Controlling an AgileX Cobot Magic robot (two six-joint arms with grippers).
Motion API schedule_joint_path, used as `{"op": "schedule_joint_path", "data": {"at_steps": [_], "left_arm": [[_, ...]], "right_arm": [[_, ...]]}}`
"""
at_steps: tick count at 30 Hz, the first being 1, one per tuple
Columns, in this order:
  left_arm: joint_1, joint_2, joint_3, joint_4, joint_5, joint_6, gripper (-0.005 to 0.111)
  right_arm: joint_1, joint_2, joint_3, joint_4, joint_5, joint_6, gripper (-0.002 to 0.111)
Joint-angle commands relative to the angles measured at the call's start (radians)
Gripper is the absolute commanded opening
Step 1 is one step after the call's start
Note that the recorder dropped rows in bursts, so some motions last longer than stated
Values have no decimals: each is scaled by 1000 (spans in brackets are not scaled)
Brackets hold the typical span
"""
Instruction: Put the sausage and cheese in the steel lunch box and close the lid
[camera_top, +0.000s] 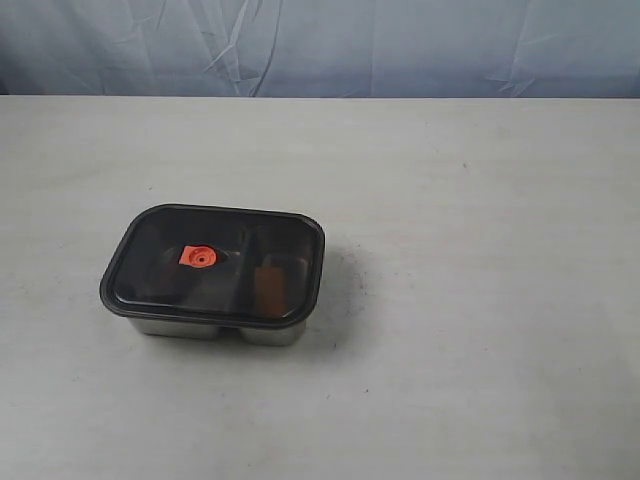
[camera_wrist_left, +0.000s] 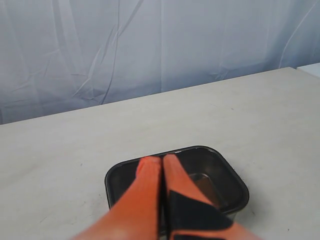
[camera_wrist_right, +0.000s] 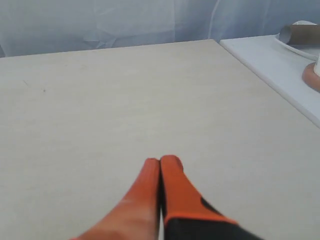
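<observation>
A shallow, shiny steel lunch box (camera_top: 215, 330) with rounded corners sits left of centre on the pale matte table (camera_top: 480, 250), capped by its dark smoky translucent lid (camera_top: 150, 255) with a small orange valve (camera_top: 197, 257). A dim reddish-brown shape (camera_top: 270, 285) shows through in the right-hand compartment, too blurred to name. The left tool (camera_wrist_left: 162, 159) and right tool (camera_wrist_right: 160, 161) each have smooth orange fingers pressed together, empty.
</observation>
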Motion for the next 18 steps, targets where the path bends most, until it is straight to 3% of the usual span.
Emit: {"op": "schedule_joint_path", "data": {"at_steps": [1, 18], "left_arm": [[-1, -7, 4, 2, -4, -6, 0], [-1, -7, 4, 2, -4, -6, 0]], "right_arm": [[-5, -20, 10, -43, -31, 2, 0], [-5, -28, 10, -56, -34, 96, 0]]}}
